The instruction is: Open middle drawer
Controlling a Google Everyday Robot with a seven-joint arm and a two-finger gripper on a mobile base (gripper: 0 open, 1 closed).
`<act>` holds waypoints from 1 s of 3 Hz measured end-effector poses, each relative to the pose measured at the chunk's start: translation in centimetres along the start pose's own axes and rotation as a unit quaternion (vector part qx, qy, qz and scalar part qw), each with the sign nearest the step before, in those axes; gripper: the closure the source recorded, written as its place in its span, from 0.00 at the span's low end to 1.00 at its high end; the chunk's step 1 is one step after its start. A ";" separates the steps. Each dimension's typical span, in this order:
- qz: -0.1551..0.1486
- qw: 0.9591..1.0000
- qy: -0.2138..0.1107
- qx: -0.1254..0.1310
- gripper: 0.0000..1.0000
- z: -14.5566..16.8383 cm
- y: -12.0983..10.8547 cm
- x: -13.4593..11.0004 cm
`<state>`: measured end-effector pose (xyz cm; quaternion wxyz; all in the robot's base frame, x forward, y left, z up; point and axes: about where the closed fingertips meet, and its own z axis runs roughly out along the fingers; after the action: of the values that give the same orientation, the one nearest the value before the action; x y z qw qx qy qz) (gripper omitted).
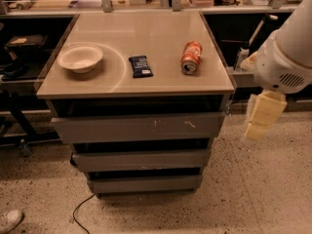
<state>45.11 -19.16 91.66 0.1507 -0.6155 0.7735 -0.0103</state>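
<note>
Middle drawer (pixel 141 160) sits in the grey cabinet between the scratched top drawer front (pixel 139 127) and the bottom drawer front (pixel 145 183), a dark gap above its plain front. On the cabinet's surface (pixel 146 33) rest a white bowl (pixel 80 57), a dark snack packet (pixel 140 66) and an orange soda can (pixel 191 57) on its side. The gripper (pixel 261 118) hangs well apart to the right of the cabinet, above the floor; its jaws are wide apart.
</note>
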 end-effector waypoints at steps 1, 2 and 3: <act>-0.005 0.999 0.000 -0.050 0.00 5.7 1.3 -0.4; -0.005 0.999 0.000 -0.051 0.00 5.7 1.3 -0.5; 0.015 0.997 -0.015 -0.080 0.00 9.8 3.4 -0.7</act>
<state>44.41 -15.98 81.81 0.1130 -0.6141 0.7786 0.0627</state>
